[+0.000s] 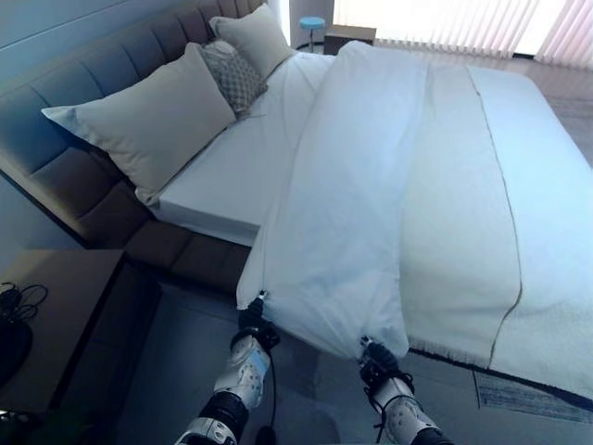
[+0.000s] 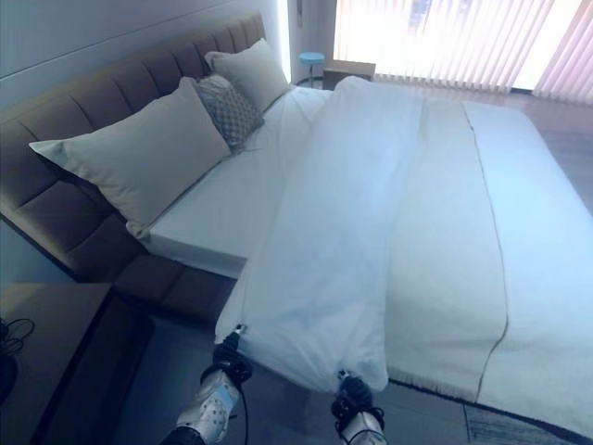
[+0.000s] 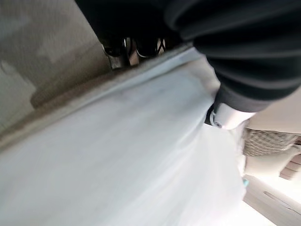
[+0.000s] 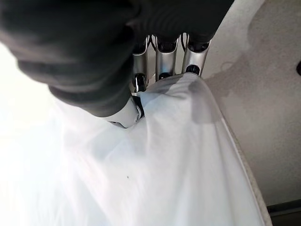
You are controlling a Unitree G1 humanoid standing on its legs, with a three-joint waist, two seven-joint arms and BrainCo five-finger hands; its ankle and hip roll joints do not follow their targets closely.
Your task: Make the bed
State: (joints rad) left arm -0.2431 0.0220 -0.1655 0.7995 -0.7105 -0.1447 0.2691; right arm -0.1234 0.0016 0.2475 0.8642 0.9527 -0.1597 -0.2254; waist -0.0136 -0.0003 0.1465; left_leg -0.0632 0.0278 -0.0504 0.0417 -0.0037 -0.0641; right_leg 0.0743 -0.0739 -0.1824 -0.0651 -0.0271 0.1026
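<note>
Left eye view — left hand (image 1: pixel 252 320), right hand (image 1: pixel 374 357) each clenched on one duvet (image 1: pixel 371 204); three pillows (image 1: pixel 153 120).

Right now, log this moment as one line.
left hand: shut on duvet edge | right hand: shut on duvet edge | duvet folded back, sheet bare near pillows

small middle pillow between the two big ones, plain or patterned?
Patterned: the small pillow has a grey lattice weave, clearest in the left eye view.
</note>
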